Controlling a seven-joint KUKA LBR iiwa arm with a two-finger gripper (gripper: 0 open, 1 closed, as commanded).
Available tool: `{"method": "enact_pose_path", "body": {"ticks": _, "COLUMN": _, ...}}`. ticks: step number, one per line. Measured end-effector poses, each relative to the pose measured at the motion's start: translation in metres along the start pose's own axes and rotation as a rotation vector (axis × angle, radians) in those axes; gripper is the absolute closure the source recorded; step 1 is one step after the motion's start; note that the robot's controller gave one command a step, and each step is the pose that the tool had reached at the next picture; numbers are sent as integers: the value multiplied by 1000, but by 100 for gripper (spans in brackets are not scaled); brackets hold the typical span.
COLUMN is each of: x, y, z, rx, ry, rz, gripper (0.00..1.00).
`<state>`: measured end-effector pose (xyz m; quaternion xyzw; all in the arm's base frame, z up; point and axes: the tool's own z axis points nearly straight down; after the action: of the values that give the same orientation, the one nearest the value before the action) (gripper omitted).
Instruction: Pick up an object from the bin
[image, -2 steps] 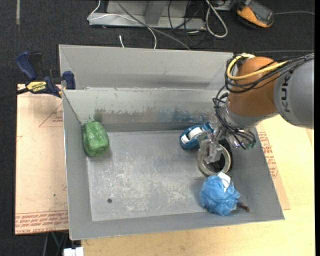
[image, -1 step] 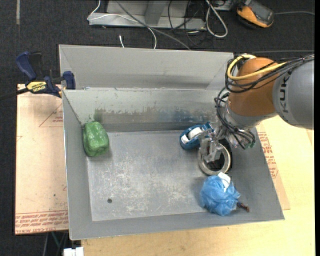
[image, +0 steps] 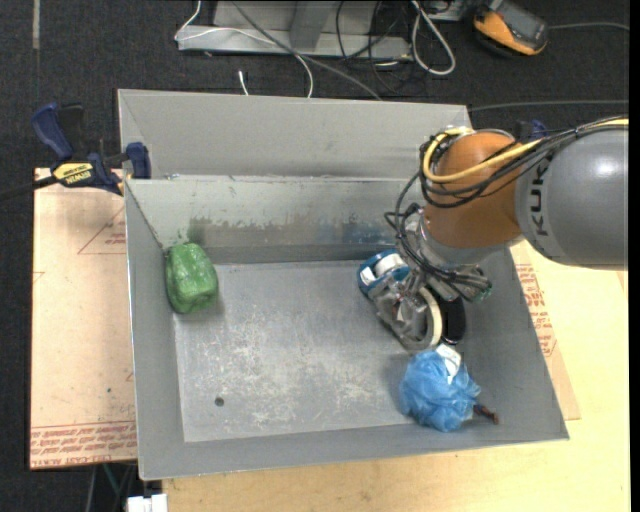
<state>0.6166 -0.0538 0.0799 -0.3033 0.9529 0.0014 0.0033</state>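
My gripper (image: 404, 306) is low in the right half of the bin, under the arm's orange cover. A small blue-and-white thing (image: 378, 271) lies against its upper left side, close to the back wall. A white curved piece (image: 437, 322) with a black part beside it sits right by the gripper's lower right side. Whether any of these is in my grasp is hidden. A crumpled blue puff (image: 438, 391) lies just below the gripper, near the front right corner.
A lumpy green thing (image: 190, 278) rests against the left wall at the back. Bare bin floor stretches between it and the gripper. The arm and its cables hang over the bin's right side.
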Motion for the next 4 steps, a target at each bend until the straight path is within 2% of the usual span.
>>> {"method": "enact_pose_path", "body": {"ticks": 1, "x": -1, "y": -8, "z": -2, "rx": -5, "ry": 0, "rz": 28, "gripper": 100}}
{"method": "enact_pose_path", "body": {"ticks": 2, "x": 0, "y": -10, "z": -8, "rx": -4, "ry": 3, "rz": 221, "gripper": 100}}
{"method": "enact_pose_path", "body": {"ticks": 3, "x": 0, "y": -42, "z": 1, "rx": -13, "ry": 6, "rz": 94, "gripper": 100}}
{"method": "enact_pose_path", "body": {"ticks": 4, "x": 51, "y": -1, "z": 4, "rx": 5, "ry": -14, "rz": -40, "gripper": 100}}
